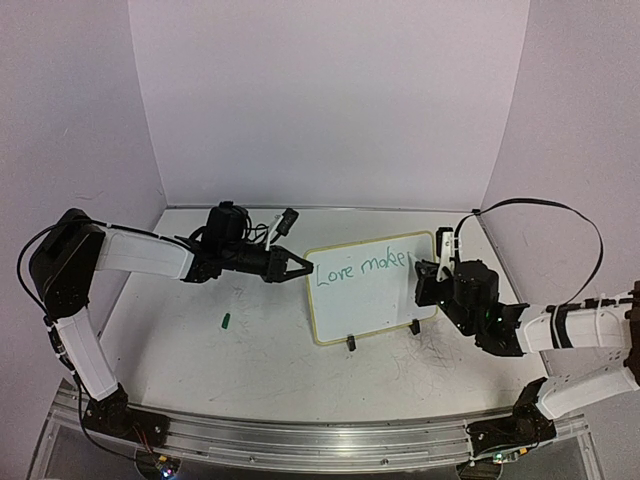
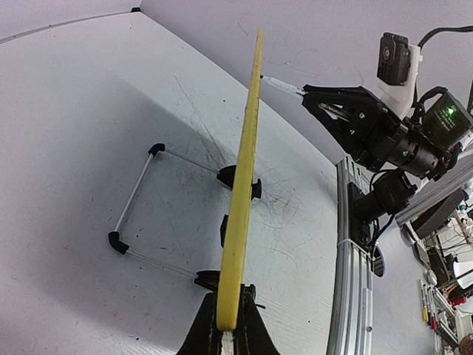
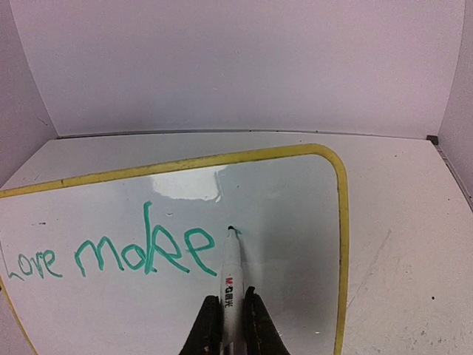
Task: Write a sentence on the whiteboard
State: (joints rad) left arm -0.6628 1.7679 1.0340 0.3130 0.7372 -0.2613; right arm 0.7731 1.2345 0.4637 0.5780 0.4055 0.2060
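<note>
Whiteboard (image 1: pixel 368 292) stands clamped at its edge by left claw (image 1: pixel 300 267), right claw (image 3: pixel 230 297) pinching marker (image 3: pixel 231 259) whose tip touches it.

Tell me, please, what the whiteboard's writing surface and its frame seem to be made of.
The whiteboard surface looks like a smooth, glossy coated panel: a bright glare patch sits near its top edge. The frame looks like matte pale-yellow plastic or rubber, moulded round the corners; which of the two cannot be told.
</note>
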